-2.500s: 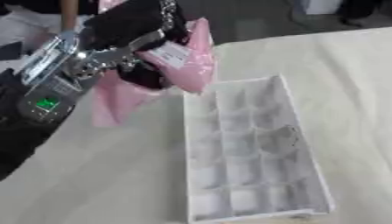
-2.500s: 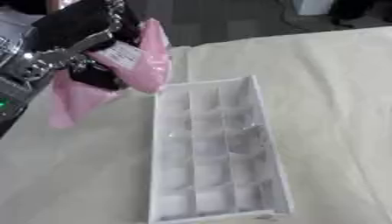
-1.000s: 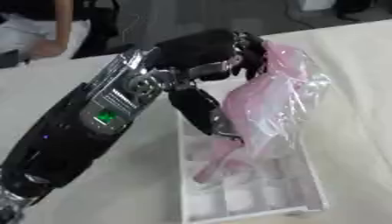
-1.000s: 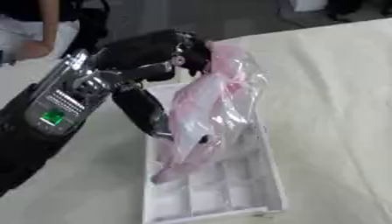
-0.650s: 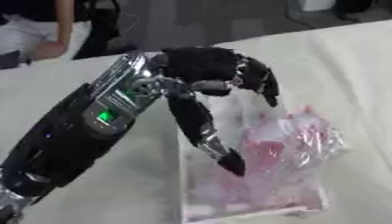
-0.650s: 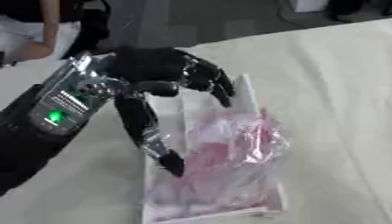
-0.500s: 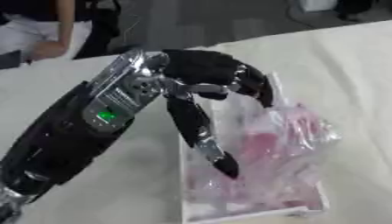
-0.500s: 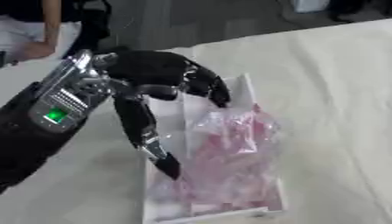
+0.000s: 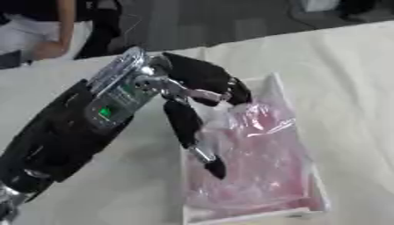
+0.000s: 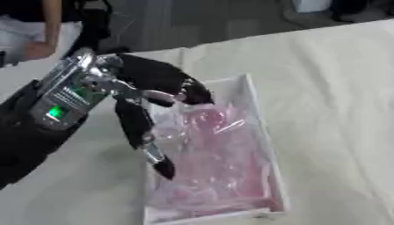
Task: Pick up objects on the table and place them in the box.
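A pink clear-plastic bag (image 9: pixel 261 158) lies inside the white compartment box (image 9: pixel 254 216), filling most of it and bulging above the rim. My left hand (image 9: pixel 196 79) hovers over the box's far left part. Its fingers (image 9: pixel 235 93) are relaxed and bent downward at the bag's upper end, and the thumb (image 9: pixel 188 127) points down along the box's left wall. The hand is open with nothing held in it. The bag hides the box's compartments. My right hand shows in no view.
The box sits on a cream-covered table (image 9: pixel 354 88) that stretches to the right and the left. The table's far edge runs across the top, with dark floor beyond. A person (image 9: pixel 38 26) sits at the far left behind the table.
The hand carried the pink bag over the box and let it go. The bag dropped in and settled. Since the first pictures the hand has come down towards the box.
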You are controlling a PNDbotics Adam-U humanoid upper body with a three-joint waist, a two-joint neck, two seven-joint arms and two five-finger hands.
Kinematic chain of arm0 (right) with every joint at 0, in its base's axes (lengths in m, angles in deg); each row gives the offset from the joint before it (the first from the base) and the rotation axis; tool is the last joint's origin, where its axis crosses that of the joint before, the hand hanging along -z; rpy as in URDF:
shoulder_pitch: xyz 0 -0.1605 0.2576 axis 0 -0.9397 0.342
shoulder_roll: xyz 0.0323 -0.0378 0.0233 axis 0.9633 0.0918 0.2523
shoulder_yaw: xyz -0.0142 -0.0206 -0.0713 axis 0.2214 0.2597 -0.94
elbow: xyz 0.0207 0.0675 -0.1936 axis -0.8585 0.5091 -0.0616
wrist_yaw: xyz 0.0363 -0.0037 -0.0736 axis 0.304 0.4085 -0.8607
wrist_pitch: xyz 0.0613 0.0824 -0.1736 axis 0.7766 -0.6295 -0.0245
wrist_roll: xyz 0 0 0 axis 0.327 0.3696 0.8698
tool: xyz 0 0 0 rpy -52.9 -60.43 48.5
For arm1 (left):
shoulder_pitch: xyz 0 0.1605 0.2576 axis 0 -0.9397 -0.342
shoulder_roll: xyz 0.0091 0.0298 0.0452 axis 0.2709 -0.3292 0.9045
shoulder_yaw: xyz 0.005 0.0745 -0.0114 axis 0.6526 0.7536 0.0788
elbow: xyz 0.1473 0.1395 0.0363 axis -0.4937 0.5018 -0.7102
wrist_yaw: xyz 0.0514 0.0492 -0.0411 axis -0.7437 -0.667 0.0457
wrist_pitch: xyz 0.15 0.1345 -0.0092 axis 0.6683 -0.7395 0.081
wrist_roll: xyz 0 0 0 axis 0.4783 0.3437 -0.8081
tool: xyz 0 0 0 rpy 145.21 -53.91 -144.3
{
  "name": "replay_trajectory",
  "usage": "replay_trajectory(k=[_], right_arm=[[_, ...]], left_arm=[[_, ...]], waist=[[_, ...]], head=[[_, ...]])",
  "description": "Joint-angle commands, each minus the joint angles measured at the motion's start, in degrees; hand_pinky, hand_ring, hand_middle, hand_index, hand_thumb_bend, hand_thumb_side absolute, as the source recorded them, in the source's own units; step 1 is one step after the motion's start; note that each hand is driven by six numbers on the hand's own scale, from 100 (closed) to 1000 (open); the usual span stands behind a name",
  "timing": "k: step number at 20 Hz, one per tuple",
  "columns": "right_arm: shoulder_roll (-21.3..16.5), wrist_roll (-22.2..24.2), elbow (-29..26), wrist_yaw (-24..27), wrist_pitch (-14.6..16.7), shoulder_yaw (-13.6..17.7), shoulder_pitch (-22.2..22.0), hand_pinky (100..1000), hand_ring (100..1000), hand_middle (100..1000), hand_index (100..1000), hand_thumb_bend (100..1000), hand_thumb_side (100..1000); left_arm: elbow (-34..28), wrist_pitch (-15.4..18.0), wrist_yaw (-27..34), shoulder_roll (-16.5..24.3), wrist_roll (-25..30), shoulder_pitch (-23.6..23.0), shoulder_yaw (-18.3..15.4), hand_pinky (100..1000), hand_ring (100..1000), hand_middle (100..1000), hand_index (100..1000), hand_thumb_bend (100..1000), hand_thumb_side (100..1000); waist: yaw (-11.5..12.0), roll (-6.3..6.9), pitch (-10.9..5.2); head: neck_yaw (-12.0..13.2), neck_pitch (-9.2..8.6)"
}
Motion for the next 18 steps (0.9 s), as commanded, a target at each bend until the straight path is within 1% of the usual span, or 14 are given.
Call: replay_trajectory(k=[1,4,5,7,10,12,15,17,18], right_arm=[[-1.00,0.04,-0.74,0.06,-0.07,0.29,0.55,641,749,764,757,100,925],[-1.04,0.04,-0.74,0.05,-0.06,0.25,0.55,641,749,764,757,100,926],[-1.04,0.05,-0.74,0.05,-0.05,0.23,0.55,641,749,764,757,100,927],[-1.08,0.06,-0.74,0.03,0.00,0.22,0.55,641,749,764,757,100,928],[-1.24,-0.02,-0.74,-0.09,-0.01,0.33,0.35,641,748,764,757,100,929],[-1.36,-0.17,-0.74,-0.18,-0.01,0.46,0.17,640,748,764,757,100,930],[-1.49,-0.39,-0.74,-0.28,-0.05,0.60,-0.17,641,749,764,757,100,929],[-1.56,-0.48,-0.74,-0.36,-0.11,0.68,-0.34,641,749,764,758,100,930],[-1.62,-0.52,-0.74,-0.42,-0.11,0.72,-0.39,641,749,764,758,100,931]], left_arm=[[-1.88,-0.61,-2.57,1.51,-0.82,0.23,-2.29,612,763,775,852,506,971],[-3.70,-1.41,-6.08,2.30,-2.74,-0.01,-3.23,621,769,775,860,497,969],[-4.15,-1.35,-7.21,2.65,-3.24,0.03,-3.45,634,781,777,866,508,967],[-4.52,-0.30,-9.11,3.51,-4.44,-0.10,-3.69,640,785,779,868,522,966],[-4.62,1.60,-9.54,5.82,-6.46,-1.42,-4.86,650,793,782,870,534,960],[-4.63,2.65,-9.40,7.94,-7.88,-3.07,-6.75,657,800,785,869,548,955],[-4.64,3.53,-8.64,10.76,-9.01,-6.44,-10.33,662,804,788,866,615,929],[-4.64,3.41,-7.42,11.78,-9.22,-8.49,-12.81,661,799,787,863,611,928],[-4.64,3.23,-6.87,12.20,-10.11,-9.50,-14.55,653,787,781,858,599,924]], waist=[[0.14,-0.56,-0.83],[0.31,-0.66,-0.87],[0.35,-0.70,-0.90],[0.40,-0.81,-0.90],[0.62,-0.96,-0.92],[0.90,-1.00,-0.98],[1.63,-1.02,-1.14],[2.16,-1.09,-1.23],[2.43,-1.19,-1.28]], head=[[-0.38,-0.16],[-0.43,-0.16],[-0.45,-0.16],[-0.60,-0.16],[-1.10,-0.16],[-1.45,-0.16],[-1.96,-0.16],[-2.18,-0.16],[-2.29,-0.16]])
